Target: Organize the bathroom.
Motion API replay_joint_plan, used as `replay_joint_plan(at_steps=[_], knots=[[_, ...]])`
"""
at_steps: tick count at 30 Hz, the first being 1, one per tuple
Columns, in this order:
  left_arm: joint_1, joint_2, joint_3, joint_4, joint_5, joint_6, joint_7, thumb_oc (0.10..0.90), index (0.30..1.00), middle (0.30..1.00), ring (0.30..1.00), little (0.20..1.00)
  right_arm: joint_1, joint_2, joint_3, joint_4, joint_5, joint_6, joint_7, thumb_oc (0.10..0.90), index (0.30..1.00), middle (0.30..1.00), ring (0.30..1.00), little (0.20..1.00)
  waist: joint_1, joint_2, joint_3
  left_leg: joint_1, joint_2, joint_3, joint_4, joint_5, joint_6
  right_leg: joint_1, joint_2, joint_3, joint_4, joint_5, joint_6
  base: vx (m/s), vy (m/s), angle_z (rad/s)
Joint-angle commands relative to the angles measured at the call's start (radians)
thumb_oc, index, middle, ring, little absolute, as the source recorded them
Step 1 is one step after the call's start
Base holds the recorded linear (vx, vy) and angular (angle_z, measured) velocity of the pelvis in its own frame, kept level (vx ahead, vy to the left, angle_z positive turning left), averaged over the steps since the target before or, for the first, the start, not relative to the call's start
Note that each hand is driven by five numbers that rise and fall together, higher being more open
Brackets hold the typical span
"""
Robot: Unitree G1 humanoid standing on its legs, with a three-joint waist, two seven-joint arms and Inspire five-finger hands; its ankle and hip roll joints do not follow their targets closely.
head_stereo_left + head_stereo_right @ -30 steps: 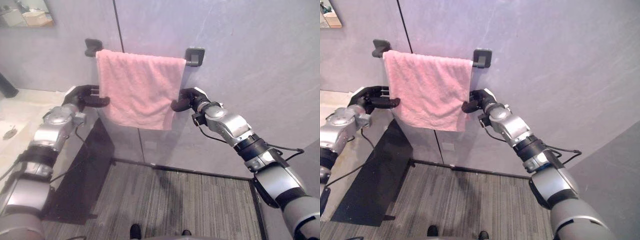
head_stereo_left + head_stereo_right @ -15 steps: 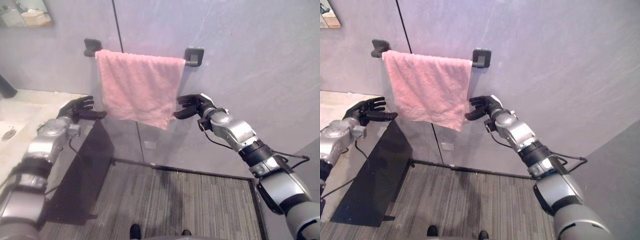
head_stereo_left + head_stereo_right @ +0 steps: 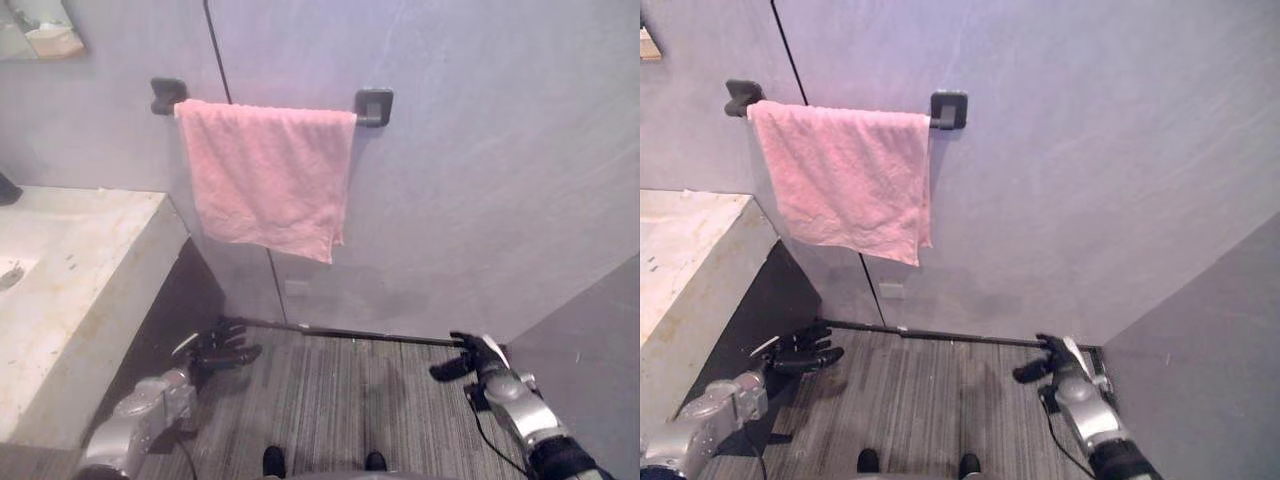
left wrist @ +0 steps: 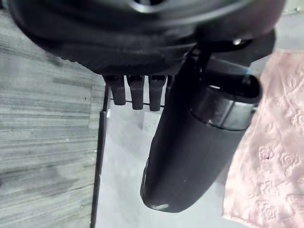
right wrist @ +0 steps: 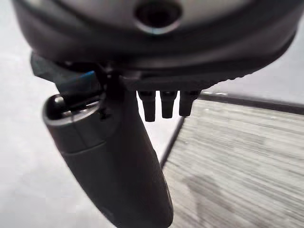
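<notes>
Head views, towel point(image 3: 268, 172): hanging draped over the towel bar point(image 3: 365, 117) on the wall, spread nearly the bar's full width; probably arranged that way to dry flat and look tidy.
Head views, left hand point(image 3: 222, 349): hanging low, well below the towel, over the floor point(image 3: 330, 400) beside the counter point(image 3: 70, 290); fingers relaxed, gripping nothing.
Head views, right hand point(image 3: 1048, 364): sitting well below the towel, off its right edge, near the wall base; released, empty.
Left wrist view: left hand point(image 4: 180, 156) showing straight fingers, nothing between them and the thumb; towel point(image 4: 266, 142) showing beyond.
Right wrist view: right hand point(image 5: 123, 156) relaxed over the floor, holding nothing.
Change: a second ago both hands were flanking the towel's side edges; now both are lowered and clear. The camera has shifted. Judging the towel step finished.
</notes>
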Motion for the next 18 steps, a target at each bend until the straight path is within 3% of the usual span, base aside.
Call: replay_joint_plan(at_steps=[1,3,5,6,7,9,11,18], knots=[[-0.034,-0.023,-0.017,0.113,0.024,-0.09,0.027,0.8,0.9,0.9,0.9,0.9,-0.057,0.011,0.046,0.132,0.008,-0.058,-0.06,0.8,0.9,0.9,0.9,0.9,0.019,0.01,-0.063,0.058,0.066,0.05,0.003,-0.014,-0.02,-0.051,-0.045,0.032,-0.007,0.013,0.05,-0.08,0.004,0.06],[-0.017,-0.07,-0.043,0.254,-0.042,-0.092,0.007,0.8,0.9,0.9,0.9,0.9,-0.029,0.047,0.059,0.315,-0.002,-0.106,-0.052,0.8,0.9,0.9,0.9,0.9,0.025,0.012,-0.052,0.055,0.064,0.046,0.003,-0.012,-0.02,-0.05,-0.045,0.023,-0.007,0.017,0.05,-0.08,0.003,0.06],[-0.024,-0.103,-0.053,0.347,-0.023,-0.111,-0.012,0.8,0.9,0.9,0.9,0.9,-0.028,0.074,0.067,0.429,0.014,-0.17,-0.049,0.8,0.9,0.9,0.9,0.9,0.029,0.013,-0.047,0.052,0.062,0.04,0.003,-0.011,-0.018,-0.05,-0.045,0.019,-0.007,0.017,0.049,-0.06,-0.006,0.03],[-0.049,-0.136,-0.081,0.496,0.066,-0.111,-0.017,0.8,0.9,0.9,0.9,0.9,-0.045,0.116,0.076,0.583,-0.045,-0.229,-0.055,0.8,0.9,0.9,0.9,0.9,0.037,0.013,-0.041,0.051,0.059,0.032,0.003,-0.009,-0.015,-0.049,-0.046,0.013,-0.006,0.018,0.047,-0.05,-0.013,0.01],[-0.049,-0.136,-0.081,0.496,0.066,-0.111,-0.017,0.8,0.9,0.9,0.9,0.9,-0.045,0.116,0.076,0.583,-0.045,-0.229,-0.055,0.8,0.9,0.9,0.9,0.9,0.037,0.013,-0.041,0.051,0.059,0.032,0.003,-0.009,-0.015,-0.049,-0.046,0.013,-0.006,0.018,0.047,-0.05,-0.033,0.04],[-0.062,-0.17,-0.118,0.682,0.135,-0.114,-0.008,0.8,0.9,0.9,0.9,0.9,-0.046,0.139,0.122,0.696,-0.133,-0.209,-0.044,0.8,0.9,0.9,0.9,0.9,0.046,0.013,-0.037,0.052,0.058,0.02,0.003,-0.006,-0.014,-0.044,-0.047,0.003,0.004,0.011,0.046,-0.02,-0.046,0.1],[-0.067,-0.187,-0.125,0.847,0.185,-0.069,0.027,0.8,0.9,0.9,0.9,0.9,-0.026,0.155,0.138,0.76,-0.095,-0.205,-0.043,0.8,0.9,0.9,0.9,0.9,0.044,0.009,-0.033,0.058,0.063,0.012,0.003,0.003,-0.015,-0.041,-0.049,-0.002,0.031,-0.007,0.042,0.02,-0.082,0.11],[-0.054,-0.235,-0.118,0.982,0.188,-0.051,0.057,0.8,0.9,0.9,0.9,0.9,-0.044,0.181,0.144,0.782,-0.144,-0.263,-0.041,0.8,0.9,0.9,0.9,0.9,0.041,0.007,-0.022,0.031,0.084,-0.025,0.003,0.025,-0.022,-0.062,-0.029,-0.005,0.078,-0.043,0.022,-0.01,-0.084,0.03]])
